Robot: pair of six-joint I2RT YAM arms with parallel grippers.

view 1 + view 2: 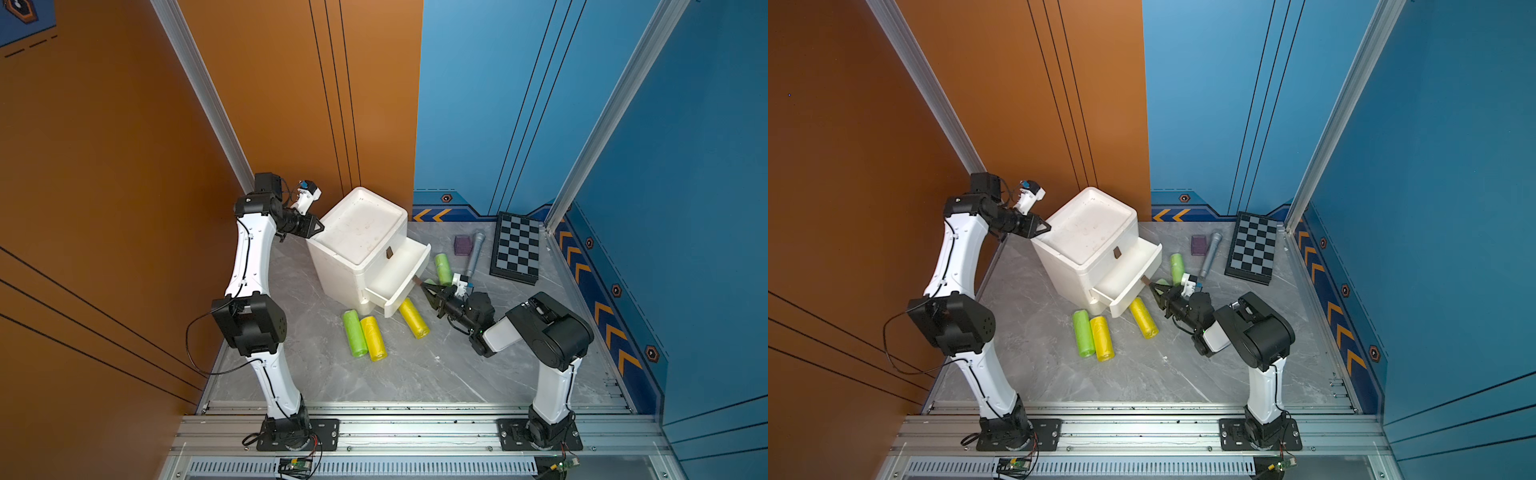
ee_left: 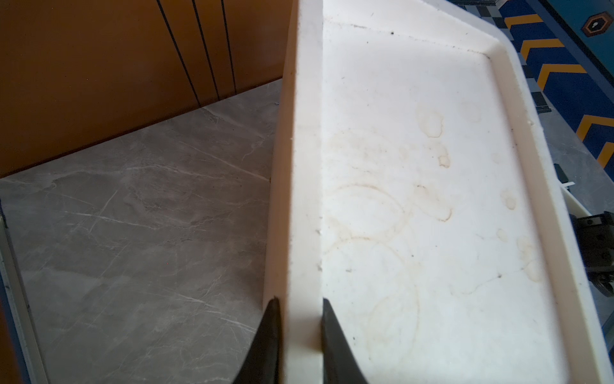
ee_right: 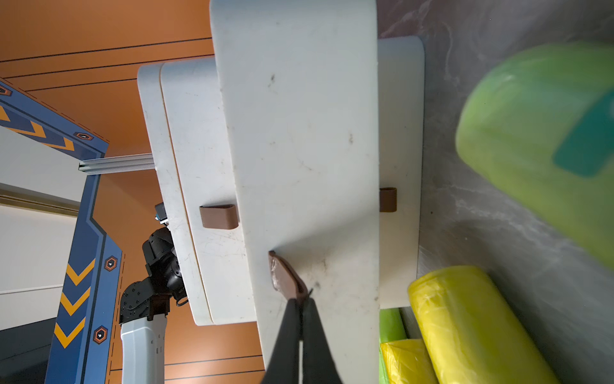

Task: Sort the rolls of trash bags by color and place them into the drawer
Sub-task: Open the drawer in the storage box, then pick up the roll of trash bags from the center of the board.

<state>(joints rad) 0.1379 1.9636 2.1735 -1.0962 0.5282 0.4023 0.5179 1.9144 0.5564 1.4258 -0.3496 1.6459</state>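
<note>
A white cabinet (image 1: 361, 224) stands at the back with its middle drawer (image 1: 405, 296) pulled out and nothing visible inside. My right gripper (image 1: 422, 284) (image 3: 300, 297) is shut on the drawer's brown pull tab (image 3: 285, 276). My left gripper (image 1: 309, 237) (image 2: 300, 301) is shut on the raised rim (image 2: 305, 166) of the cabinet's top. On the floor in both top views lie a green roll (image 1: 355, 333) touching a yellow roll (image 1: 373, 337). Another yellow roll (image 1: 413, 318) lies partly under the drawer front. A second green roll (image 1: 443, 268) lies behind my right wrist.
A chessboard (image 1: 517, 247) lies at the back right, with a grey metal tube (image 1: 473, 253) and a purple cube (image 1: 462, 245) beside it. Brown tabs (image 3: 219, 216) mark the other drawers. Walls close in on the left and the right.
</note>
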